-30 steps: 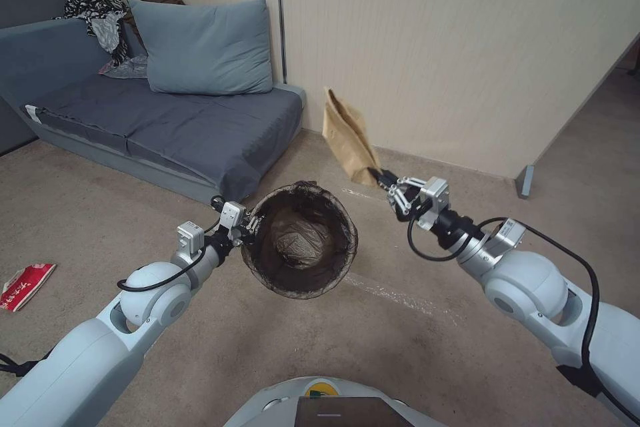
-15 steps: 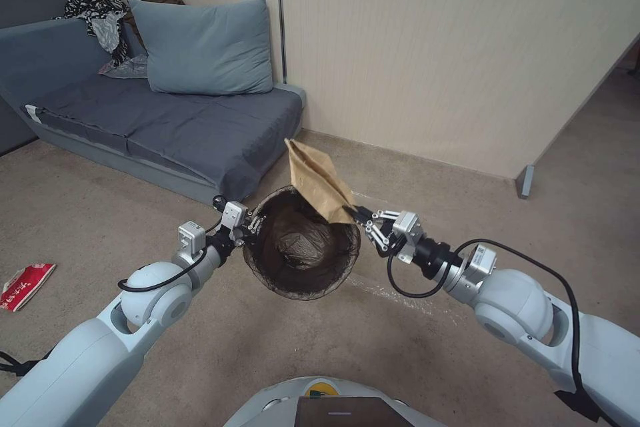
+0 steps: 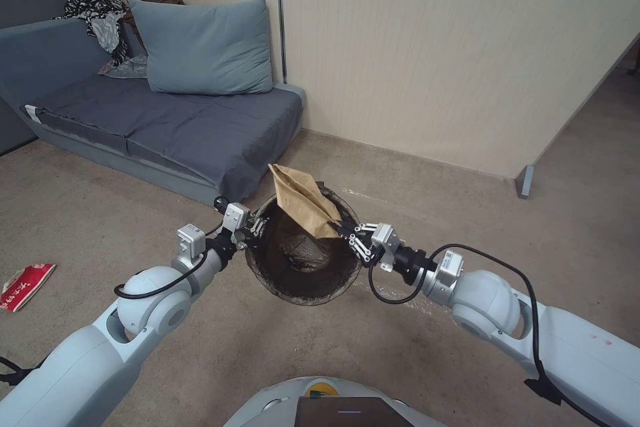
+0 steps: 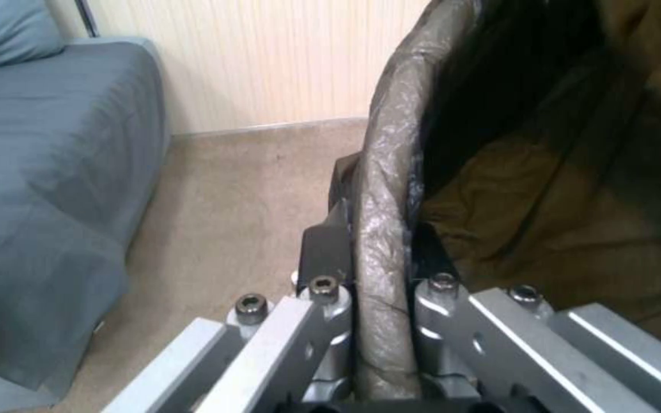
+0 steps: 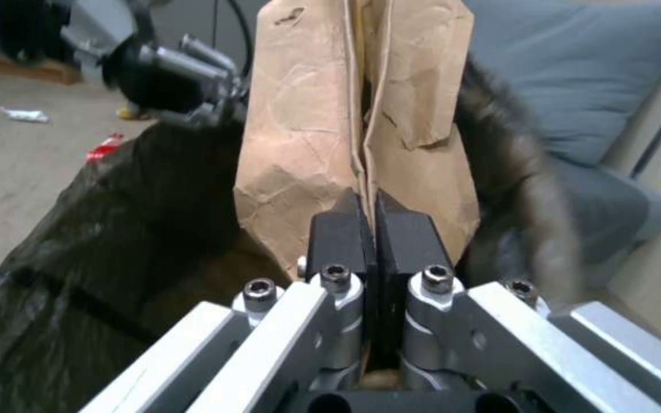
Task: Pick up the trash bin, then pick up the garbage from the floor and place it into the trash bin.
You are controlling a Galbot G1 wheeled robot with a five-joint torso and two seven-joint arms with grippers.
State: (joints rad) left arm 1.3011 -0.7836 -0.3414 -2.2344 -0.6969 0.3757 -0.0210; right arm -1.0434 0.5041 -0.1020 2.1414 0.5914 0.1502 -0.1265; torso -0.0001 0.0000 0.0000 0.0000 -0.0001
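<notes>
Left hand (image 3: 251,225) clamped on the rim of the small round trash bin lined with a thin dark brown-black bag (image 3: 303,277), one finger inside the rim, one outside; bin held off the beige carpeted floor (image 3: 413,353), mouth tilted toward the head camera. Right hand (image 3: 346,232) pinched shut on the lower edge of a creased tan paper bag (image 3: 301,197), at the bin's right rim. Paper bag stands over the bin mouth. Red-and-white snack packet (image 3: 25,284) lies on the floor near the left edge.

L gripper (image 3: 254,227) clamped; R gripper (image 3: 345,229) pinching.
</notes>
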